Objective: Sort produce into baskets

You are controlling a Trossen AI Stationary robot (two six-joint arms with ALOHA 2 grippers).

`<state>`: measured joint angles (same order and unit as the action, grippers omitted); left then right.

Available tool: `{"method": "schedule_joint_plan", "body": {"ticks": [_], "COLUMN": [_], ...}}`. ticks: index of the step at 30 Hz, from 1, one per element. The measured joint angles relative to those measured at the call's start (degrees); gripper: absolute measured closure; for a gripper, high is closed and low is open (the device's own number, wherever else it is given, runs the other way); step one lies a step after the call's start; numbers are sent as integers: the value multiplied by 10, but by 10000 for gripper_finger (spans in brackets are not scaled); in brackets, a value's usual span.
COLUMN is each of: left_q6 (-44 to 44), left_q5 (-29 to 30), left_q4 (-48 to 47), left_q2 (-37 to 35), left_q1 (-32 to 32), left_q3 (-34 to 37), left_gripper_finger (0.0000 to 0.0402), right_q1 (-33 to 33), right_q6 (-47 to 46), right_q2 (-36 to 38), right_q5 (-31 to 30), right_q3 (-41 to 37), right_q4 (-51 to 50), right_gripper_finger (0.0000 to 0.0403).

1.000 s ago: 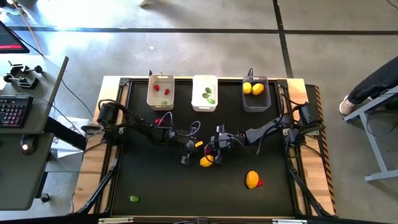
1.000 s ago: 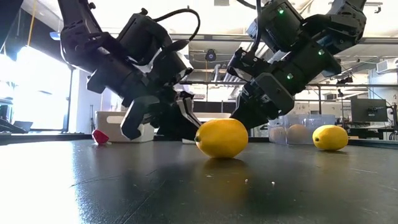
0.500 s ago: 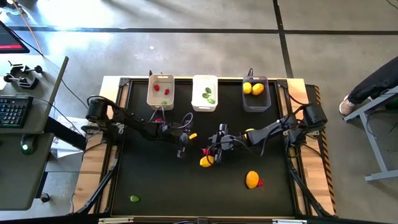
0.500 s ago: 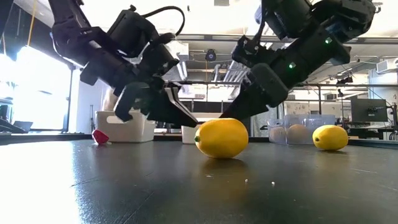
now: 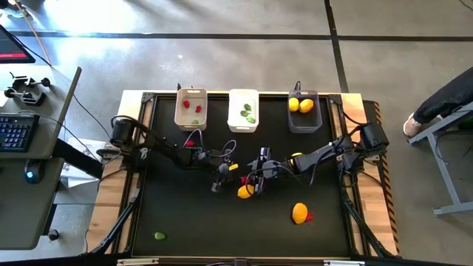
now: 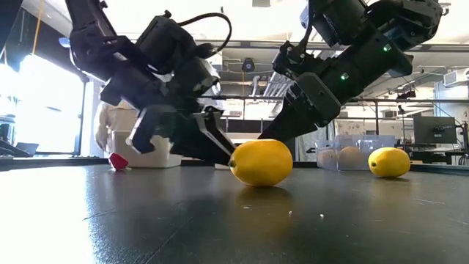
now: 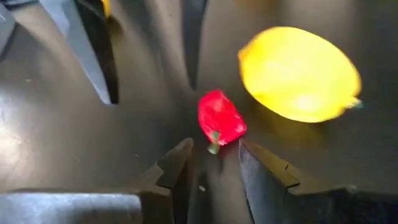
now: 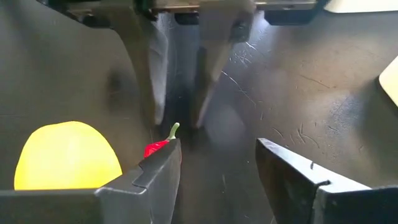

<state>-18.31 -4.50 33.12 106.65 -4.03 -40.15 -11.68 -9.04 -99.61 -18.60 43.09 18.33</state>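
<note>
My left gripper (image 7: 214,163) is down at the middle of the table (image 5: 192,222), and its two fingers stand a little apart with nothing between them. Just past their tips lies a small red piece (image 7: 220,119) with a tiny green stem. Right beside it sits a big yellow lemon (image 7: 299,73).

My right gripper (image 8: 217,158) faces me from the other side, jaws apart and empty too, with the same red piece by one finger.

I think the red piece is light and smooth, so it could slip or roll away. I would pinch it gently across its fat middle, not by the stem. It looks hard like a toy, but I cannot be sure from here.

The red ones seem to go in the beige basket (image 5: 191,109).
</note>
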Motion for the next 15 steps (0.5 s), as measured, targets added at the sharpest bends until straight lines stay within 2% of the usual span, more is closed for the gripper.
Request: {"method": "schedule_joint_plan", "body": {"ticks": [10,15], "left_q6": [-19,-20], "left_q5": [1,1], "left_q4": [-11,-16], "left_q2": [9,9], "left_q1": [-1,-1], "left_q3": [-16,-16], "left_gripper_finger": [283,305], "right_q1": [0,0], "right_q6": [0,0], "right_q2": [0,0], "right_q5": [0,0], "right_q3": [0,0], "right_q4": [-5,-5], "right_gripper_finger": [203,203]}}
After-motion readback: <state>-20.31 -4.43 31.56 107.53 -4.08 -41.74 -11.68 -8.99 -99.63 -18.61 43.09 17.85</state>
